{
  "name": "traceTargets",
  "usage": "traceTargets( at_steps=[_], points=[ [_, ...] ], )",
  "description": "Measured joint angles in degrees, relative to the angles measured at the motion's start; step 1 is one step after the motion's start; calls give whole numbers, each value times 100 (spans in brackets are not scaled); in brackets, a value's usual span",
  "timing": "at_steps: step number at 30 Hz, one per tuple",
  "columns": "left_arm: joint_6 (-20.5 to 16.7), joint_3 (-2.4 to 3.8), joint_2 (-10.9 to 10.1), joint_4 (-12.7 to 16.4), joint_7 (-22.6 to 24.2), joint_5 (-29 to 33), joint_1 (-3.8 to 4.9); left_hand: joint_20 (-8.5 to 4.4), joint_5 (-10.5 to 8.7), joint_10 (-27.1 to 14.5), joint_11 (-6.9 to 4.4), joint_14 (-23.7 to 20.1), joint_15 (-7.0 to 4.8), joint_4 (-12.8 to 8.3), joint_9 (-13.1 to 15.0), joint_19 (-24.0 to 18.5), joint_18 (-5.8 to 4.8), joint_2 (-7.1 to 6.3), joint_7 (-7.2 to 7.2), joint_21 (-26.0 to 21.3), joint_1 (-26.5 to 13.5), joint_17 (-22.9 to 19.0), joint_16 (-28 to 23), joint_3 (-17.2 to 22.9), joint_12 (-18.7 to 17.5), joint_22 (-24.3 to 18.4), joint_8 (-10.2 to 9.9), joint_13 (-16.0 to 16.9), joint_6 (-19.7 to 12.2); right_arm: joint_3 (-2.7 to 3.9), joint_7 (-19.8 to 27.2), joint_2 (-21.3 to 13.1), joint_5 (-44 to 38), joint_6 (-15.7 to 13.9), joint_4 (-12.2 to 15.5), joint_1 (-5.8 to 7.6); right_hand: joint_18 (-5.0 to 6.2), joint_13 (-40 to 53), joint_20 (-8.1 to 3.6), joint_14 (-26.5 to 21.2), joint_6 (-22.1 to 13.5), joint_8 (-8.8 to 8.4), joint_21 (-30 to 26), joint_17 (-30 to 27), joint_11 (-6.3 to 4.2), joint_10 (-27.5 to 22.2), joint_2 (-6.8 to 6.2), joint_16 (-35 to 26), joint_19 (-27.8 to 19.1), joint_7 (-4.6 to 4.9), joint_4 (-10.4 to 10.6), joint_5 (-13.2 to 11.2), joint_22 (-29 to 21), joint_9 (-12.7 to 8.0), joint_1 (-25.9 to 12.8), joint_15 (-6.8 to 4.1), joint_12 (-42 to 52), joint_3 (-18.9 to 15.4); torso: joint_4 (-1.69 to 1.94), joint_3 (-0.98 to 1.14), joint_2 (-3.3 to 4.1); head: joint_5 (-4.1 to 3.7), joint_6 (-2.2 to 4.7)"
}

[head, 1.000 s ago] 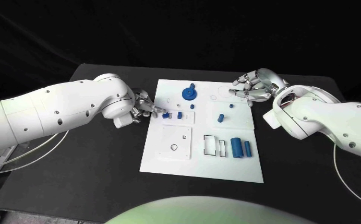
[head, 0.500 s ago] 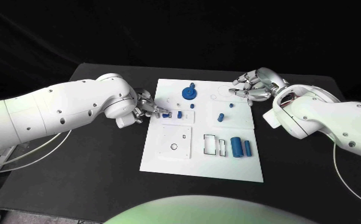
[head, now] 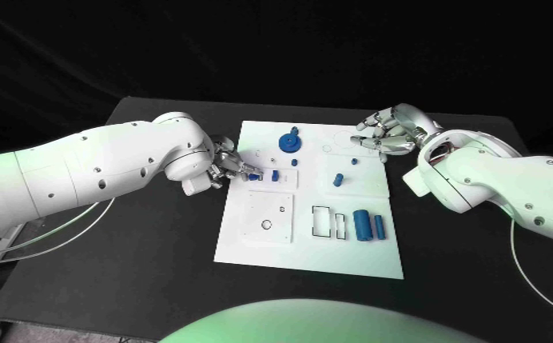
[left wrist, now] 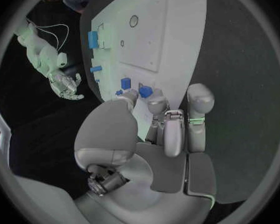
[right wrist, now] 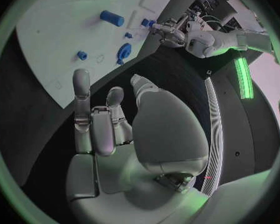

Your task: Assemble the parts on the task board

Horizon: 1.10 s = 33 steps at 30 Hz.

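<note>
The white task board (head: pixel 265 243) lies mid-table. My left hand (head: pixel 222 165) rests at the board's left edge and reaches around a small blue part (head: pixel 253 175) with thumb and a finger, not yet gripping it; the left wrist view has that part (left wrist: pixel 145 91) at the fingertips (left wrist: pixel 156 102), on the board (left wrist: pixel 146 35). A second small blue part (head: pixel 276 173) stands right beside it. My right hand (head: pixel 386 133) hovers over the board's far right corner, fingers apart and holding nothing. In the right wrist view the right hand (right wrist: pixel 109 119) stands off the board's edge (right wrist: pixel 47 59).
On the board are a round blue wheel (head: pixel 291 145), a blue peg (head: pixel 339 180), a tiny blue piece (head: pixel 354 161) and two blue cylinders (head: pixel 369 226) near rectangular slots (head: pixel 330 223). A round hole (head: pixel 268 225) sits in the near left panel. Black table (head: pixel 150 239) surrounds the board.
My left arm and hand have edged slightly toward the board, with the small blue part staying on the board. The right hand has not moved.
</note>
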Motion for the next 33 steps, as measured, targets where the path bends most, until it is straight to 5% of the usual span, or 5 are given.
traceTargets(
  at_steps=[13,22,33],
  points=[
    [75,6,29,-46,-7,-7,7,-21,133,0,0,0,0,-79,-218,20,0,103,0,45,747,0,0,134,26,59,-4,6,18,0,0,-2,0,0,0,-3,0,0,0,0,0,0,0,0,0,0,0,0,0,0,0,0,0,0,0,0,0,0,-1,-2,-1,-12,-21],
    [127,16,52,-50,3,-8,15,0,-559,0,0,0,0,-206,-417,41,0,103,-30,68,1342,0,0,717,50,126,-40,4,90,0,0,-3,0,0,1,-5,0,0,0,0,0,0,0,0,0,0,0,0,0,0,0,0,0,0,0,0,0,0,3,-3,-2,-15,-22],
    [130,18,60,-45,37,-3,17,-21,-688,21,-21,0,0,-83,-515,62,-1,24,-31,95,1539,0,0,1341,71,192,78,9,131,-1,0,-4,0,0,2,-9,0,8,0,0,0,0,0,0,0,0,0,0,0,0,0,0,0,0,0,0,32,0,1,-4,-3,-4,-8]
  ],
)
